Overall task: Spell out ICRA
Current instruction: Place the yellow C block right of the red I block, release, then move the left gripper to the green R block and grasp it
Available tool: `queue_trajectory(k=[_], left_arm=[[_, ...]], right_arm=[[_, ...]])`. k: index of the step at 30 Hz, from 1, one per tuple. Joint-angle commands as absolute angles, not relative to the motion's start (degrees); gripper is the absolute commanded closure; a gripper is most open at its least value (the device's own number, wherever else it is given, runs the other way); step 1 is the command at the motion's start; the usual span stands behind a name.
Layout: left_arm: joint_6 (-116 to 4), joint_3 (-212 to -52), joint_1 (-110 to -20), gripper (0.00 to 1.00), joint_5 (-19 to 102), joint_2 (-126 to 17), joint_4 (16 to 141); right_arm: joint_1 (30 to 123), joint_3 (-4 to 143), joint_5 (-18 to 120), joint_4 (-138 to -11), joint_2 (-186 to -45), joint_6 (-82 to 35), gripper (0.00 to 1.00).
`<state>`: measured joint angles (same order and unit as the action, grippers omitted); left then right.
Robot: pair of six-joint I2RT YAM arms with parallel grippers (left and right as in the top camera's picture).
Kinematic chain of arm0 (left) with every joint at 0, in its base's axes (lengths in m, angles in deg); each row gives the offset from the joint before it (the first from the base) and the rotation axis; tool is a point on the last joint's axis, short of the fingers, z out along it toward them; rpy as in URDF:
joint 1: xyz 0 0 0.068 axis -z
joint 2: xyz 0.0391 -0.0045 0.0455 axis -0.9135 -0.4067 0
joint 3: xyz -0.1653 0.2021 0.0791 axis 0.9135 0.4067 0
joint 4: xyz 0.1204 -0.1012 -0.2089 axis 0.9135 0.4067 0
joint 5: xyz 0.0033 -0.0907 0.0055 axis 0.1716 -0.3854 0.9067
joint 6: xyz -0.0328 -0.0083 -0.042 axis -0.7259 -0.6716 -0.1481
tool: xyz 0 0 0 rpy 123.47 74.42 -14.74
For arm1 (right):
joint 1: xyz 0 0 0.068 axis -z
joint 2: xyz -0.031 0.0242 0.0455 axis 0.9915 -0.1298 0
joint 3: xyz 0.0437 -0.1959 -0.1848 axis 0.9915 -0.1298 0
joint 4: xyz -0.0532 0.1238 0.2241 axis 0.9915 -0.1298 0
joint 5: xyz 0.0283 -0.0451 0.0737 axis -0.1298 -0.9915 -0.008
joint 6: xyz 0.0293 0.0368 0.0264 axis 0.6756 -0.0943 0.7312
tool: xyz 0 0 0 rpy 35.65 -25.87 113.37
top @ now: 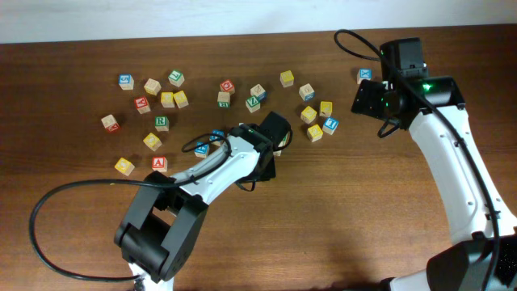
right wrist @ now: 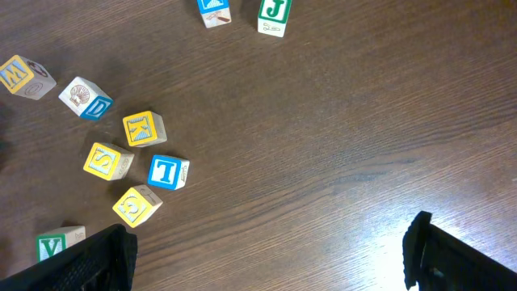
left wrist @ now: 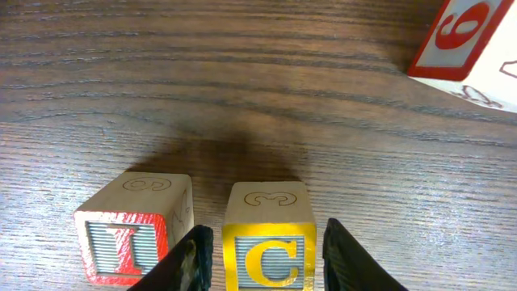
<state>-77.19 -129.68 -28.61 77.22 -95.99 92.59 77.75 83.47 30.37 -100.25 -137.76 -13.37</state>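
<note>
In the left wrist view the red I cube (left wrist: pixel 129 242) and the yellow C cube (left wrist: pixel 269 242) stand side by side on the table, letters facing the camera. My left gripper (left wrist: pixel 269 263) straddles the C cube, open, with a narrow gap on each side; its left finger sits between the two cubes. In the overhead view this gripper (top: pixel 275 141) covers both cubes at the table's middle. The red A cube (top: pixel 159 163) lies to the front left. A green-lettered cube (top: pixel 162 123) sits behind it; its letter is too small to read. My right gripper (right wrist: pixel 271 255) hangs wide open over bare wood.
Loose letter cubes spread across the back of the table (top: pixel 242 242) in the overhead view. A red-numbered cube (left wrist: pixel 464 40) lies to the far right of the C cube. Below the right gripper are a yellow K (right wrist: pixel 144 128), a blue T (right wrist: pixel 167 172) and a green J (right wrist: pixel 274 16).
</note>
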Motion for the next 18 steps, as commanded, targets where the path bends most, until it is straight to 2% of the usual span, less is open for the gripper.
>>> queue_trajectory(k=[1,9,12,16,18], left_arm=[[-76.9,-129.8,-28.7,0.62,77.9,-97.0,92.6],[-74.3,-136.0,-28.7,0.62,78.7,-97.0,93.6],[-74.3,-142.5,-29.5,0.62,79.0,-97.0,97.9],[-73.8,-156.9,-35.8,0.61,78.9,-96.8,109.9],[-69.9,-162.1,-40.5,0.55,79.0,-96.5,113.1]], right_arm=[[77.8,84.2,29.4,-100.3,-137.8,-13.1,0.02],[77.8,84.2,29.4,-100.3,-137.8,-13.1,0.02],[77.8,84.2,29.4,-100.3,-137.8,-13.1,0.02],[77.8,84.2,29.4,-100.3,-137.8,-13.1,0.02],[77.8,84.2,29.4,-100.3,-137.8,-13.1,0.02]])
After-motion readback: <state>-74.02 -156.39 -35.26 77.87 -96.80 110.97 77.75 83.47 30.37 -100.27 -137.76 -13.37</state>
